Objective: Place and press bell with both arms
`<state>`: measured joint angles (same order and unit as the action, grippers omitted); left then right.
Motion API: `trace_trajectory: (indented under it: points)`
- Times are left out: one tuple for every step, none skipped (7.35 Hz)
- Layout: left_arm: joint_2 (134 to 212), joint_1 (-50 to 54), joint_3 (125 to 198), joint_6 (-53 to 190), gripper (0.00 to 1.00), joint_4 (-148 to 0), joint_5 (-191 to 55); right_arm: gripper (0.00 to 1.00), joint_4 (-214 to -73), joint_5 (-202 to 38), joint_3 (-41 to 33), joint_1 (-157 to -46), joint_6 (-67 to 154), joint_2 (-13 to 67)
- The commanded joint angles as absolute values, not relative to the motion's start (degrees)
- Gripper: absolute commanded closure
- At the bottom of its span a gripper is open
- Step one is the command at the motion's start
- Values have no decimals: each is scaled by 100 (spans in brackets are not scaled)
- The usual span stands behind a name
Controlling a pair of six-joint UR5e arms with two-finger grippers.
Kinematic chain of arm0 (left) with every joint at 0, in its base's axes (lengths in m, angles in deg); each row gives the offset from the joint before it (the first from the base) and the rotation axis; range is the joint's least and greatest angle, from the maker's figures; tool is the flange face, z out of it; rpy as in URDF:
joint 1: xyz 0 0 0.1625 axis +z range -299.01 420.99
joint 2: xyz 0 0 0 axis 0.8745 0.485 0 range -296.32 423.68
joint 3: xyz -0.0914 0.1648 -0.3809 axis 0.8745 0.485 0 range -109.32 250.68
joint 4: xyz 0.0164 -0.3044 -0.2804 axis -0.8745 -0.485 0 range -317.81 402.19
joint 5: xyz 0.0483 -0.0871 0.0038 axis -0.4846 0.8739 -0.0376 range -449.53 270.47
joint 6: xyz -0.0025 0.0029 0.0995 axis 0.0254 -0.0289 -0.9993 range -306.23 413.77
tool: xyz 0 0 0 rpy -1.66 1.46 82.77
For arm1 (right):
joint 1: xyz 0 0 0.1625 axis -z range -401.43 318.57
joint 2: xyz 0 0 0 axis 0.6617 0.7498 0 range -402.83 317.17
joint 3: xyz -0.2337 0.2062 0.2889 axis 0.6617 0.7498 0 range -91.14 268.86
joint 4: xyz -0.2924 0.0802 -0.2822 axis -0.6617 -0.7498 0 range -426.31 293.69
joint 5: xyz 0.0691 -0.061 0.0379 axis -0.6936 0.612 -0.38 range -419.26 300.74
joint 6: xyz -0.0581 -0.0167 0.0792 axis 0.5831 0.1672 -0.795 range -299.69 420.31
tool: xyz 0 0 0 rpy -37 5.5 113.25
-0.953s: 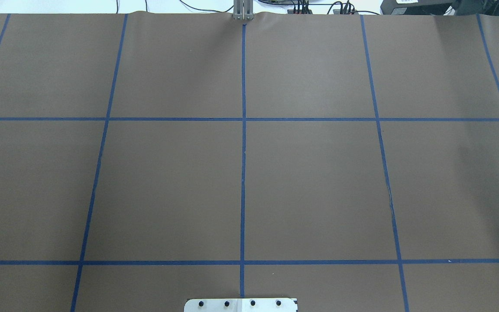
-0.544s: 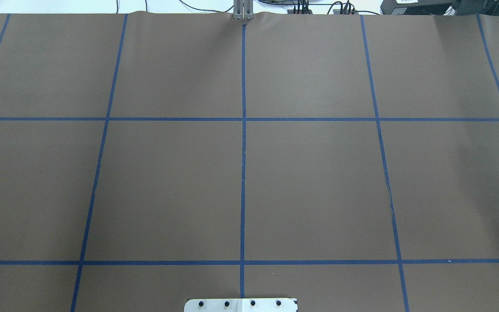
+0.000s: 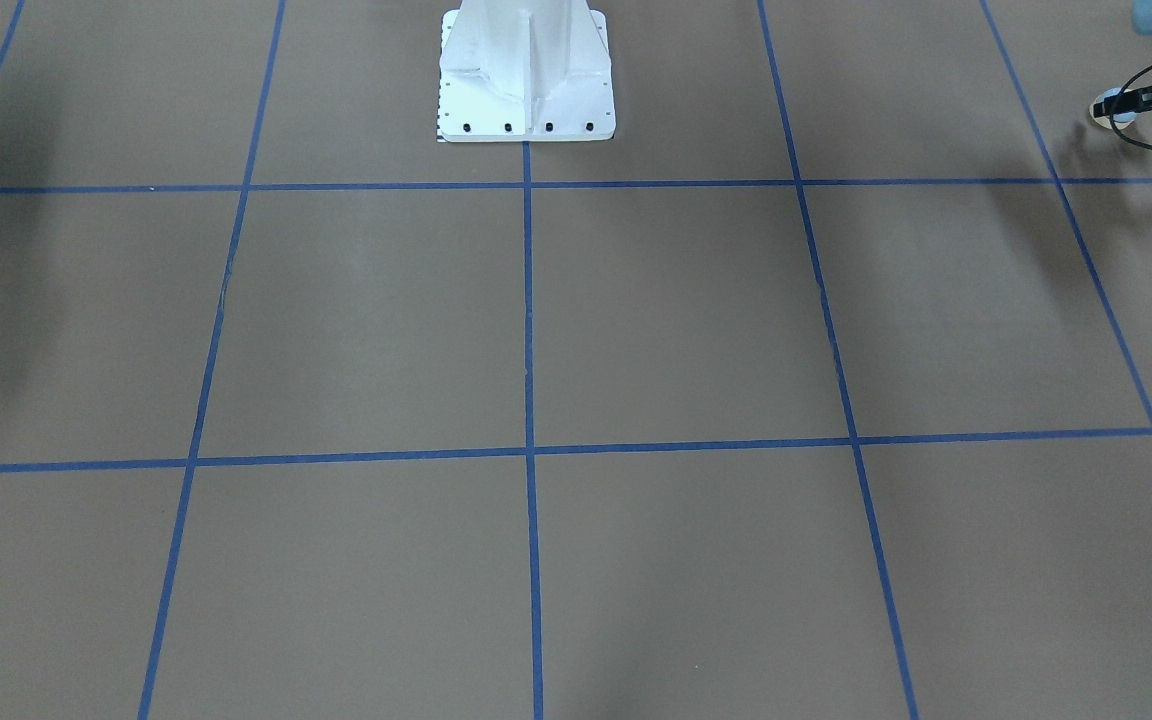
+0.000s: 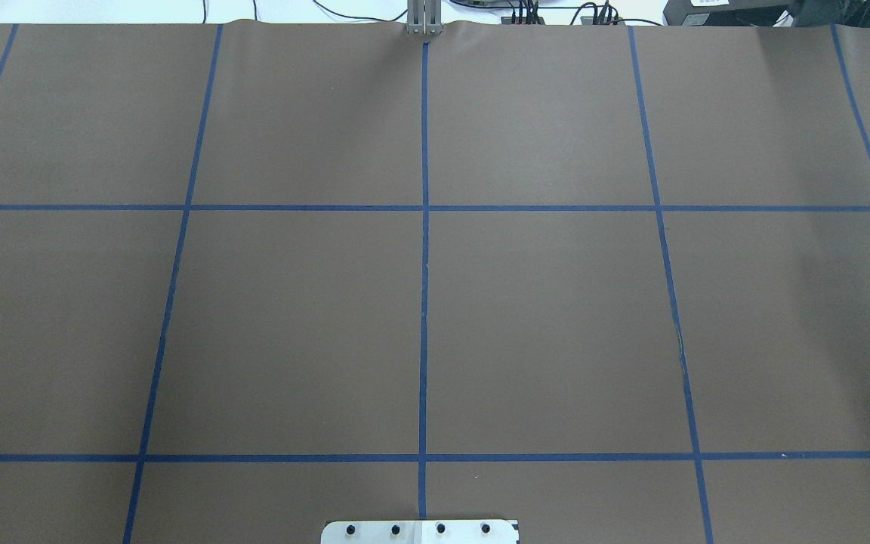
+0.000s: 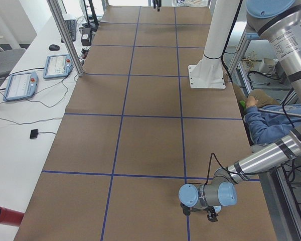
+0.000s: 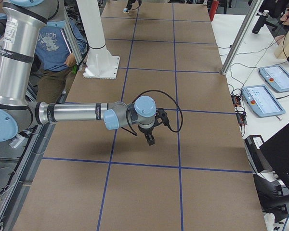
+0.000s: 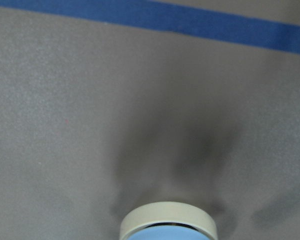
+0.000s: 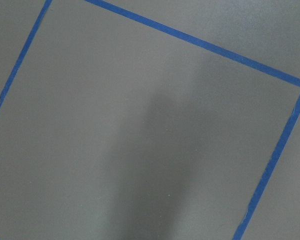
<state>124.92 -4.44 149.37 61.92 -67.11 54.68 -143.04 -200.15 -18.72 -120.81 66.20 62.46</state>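
Observation:
The bell [image 3: 1110, 108], light blue with a cream base, is at the far right top of the front-facing view, between the black fingers of my left gripper [image 3: 1131, 100]. It rests on the brown table. In the left wrist view the bell [image 7: 167, 226] fills the bottom edge, cream base towards the table. My left gripper [image 5: 209, 215] sits low near the table's near end in the exterior left view. My right gripper [image 6: 149, 138] hovers over the table, fingers pointing down; it is open. The overhead view shows neither arm.
The white bolted pedestal [image 3: 526, 80] stands at the robot's side of the table. Blue tape lines [image 4: 424, 302] divide the brown mat into squares. Teach pendants [image 5: 57, 65] lie on a side table. A seated person [image 5: 268, 123] is behind the robot.

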Motion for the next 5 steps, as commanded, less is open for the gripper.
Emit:
trace_trajectory:
  points:
    - [12494, -405, 14925, 6177, 1, -6705, 5496, 0, -14304, -20015, -1872, -12070, 6620, 6246]
    - [12494, -405, 14925, 6185, 1, -6705, 5496, 0, -14304, -20023, -1881, -12070, 6611, 6246]
    - [12494, -396, 14916, 6185, 1, -6705, 5496, 0, -14304, -20023, -1881, -12062, 6611, 6246]
    - [12494, -387, 14916, 6185, 1, -6705, 5496, 0, -14295, -20023, -1881, -12062, 6611, 6246]
    - [12494, -379, 14899, 6185, 1, -6705, 5496, 0, -14295, -20032, -1881, -12062, 6611, 6246]
